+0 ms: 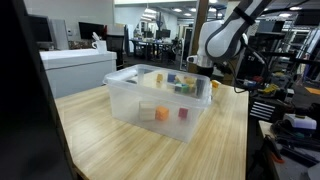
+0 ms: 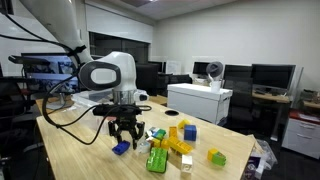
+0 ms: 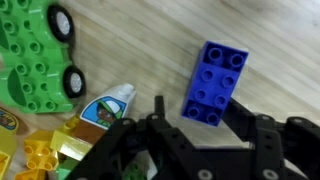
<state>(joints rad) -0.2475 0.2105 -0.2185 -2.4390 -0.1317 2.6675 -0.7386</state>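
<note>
Blue two-by-four plastic building brick (image 3: 213, 85), flat and studs-up on the pale wooden surface (image 3: 150, 35), right of centre in the wrist view, just beyond part-open, empty jaws. Probably best to square up with its slight tilt and close across the narrow width, staying clear of the green wheeled brick car (image 3: 40, 55) at upper left. No legible writing anywhere; only a blurred figure on the small printed tile (image 3: 105, 108) at lower left.

Blue studded plastic brick (image 3: 213, 85): solid colour. Pale wood-grain bench (image 3: 150, 40) under it. Near the brick, white plastic tile (image 3: 108, 105) with printed picture. Beyond the tile from the brick, green studded toy car (image 3: 35, 60) with black wheels and white hubs, and yellow plastic bricks (image 3: 45, 150). End effector (image 3: 197, 110) over the brick: black.
</note>
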